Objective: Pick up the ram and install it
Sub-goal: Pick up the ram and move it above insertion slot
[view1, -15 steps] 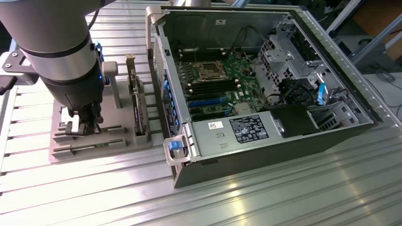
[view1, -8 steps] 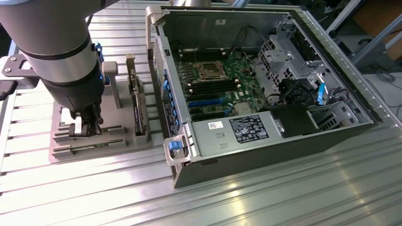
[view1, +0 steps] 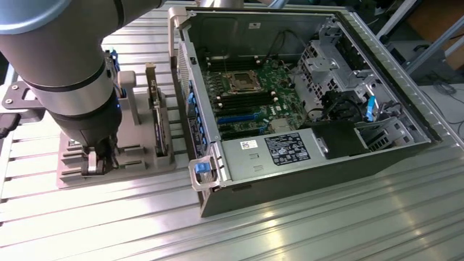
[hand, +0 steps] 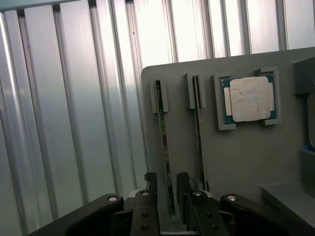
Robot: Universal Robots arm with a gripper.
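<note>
High oblique exterior view over computer case [view1: 319, 168] and tray [view1: 145, 163]; close wrist view down onto same tray [hand: 246, 157].

A neighbouring stick [hand: 198, 129] stands just beside the tool [hand: 167, 191], narrowing clearance

table [view1: 326, 228]: ribbed silver metal slats, pretty shiny tbh
light: was bright, left white glare streaks along the slats
behind: pale metal frame struts [view1: 435, 46] stood at the exterior view's upper right
floor [view1: 451, 117]: pale grey, just past the table edge there
</note>
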